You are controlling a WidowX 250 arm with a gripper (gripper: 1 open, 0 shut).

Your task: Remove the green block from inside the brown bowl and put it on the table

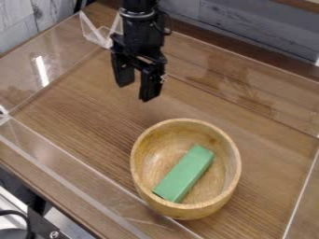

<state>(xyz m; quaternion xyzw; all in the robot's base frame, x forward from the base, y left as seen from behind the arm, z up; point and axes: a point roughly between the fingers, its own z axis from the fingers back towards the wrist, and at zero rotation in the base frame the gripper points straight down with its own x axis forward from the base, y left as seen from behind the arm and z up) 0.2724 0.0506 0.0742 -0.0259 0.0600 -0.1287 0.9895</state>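
Observation:
The green block (185, 175) lies flat and slanted inside the brown bowl (151, 145), which sits on the table (75, 112) toward the front right. My gripper (134, 84) hangs pointing down over the tabletop behind and to the left of the bowl. Its two dark fingers stand apart, open, with nothing between them. It is clear of the bowl's rim and does not touch the block.
Low clear acrylic walls (50, 159) border the table on the front, left and right sides. A grey plank wall (249, 23) runs along the back. Bare tabletop lies between the gripper and the bowl.

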